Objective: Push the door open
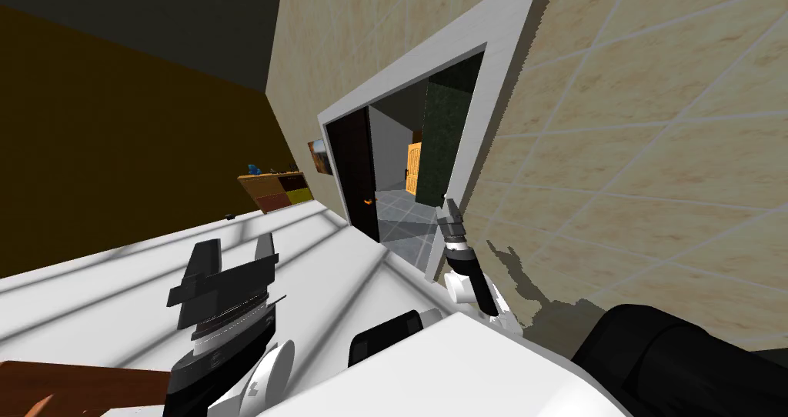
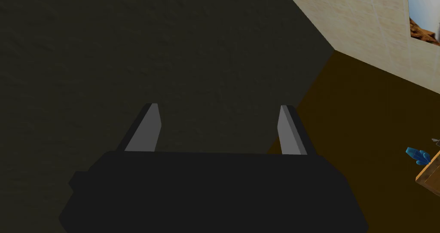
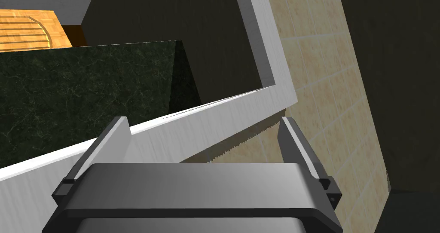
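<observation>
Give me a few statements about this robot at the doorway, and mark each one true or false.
1. The doorway is sealed shut. False: it stands open, with grey tiled floor showing beyond.
2. The door frame is white. True.
3. The jaws of the right arm are shut on a handle. False: they stand open, holding nothing, close to the frame.
4. The wall beside the frame is tan tile. True.
5. The jaws of the left arm touch the door. False: they stand open, well away from the doorway.
</observation>
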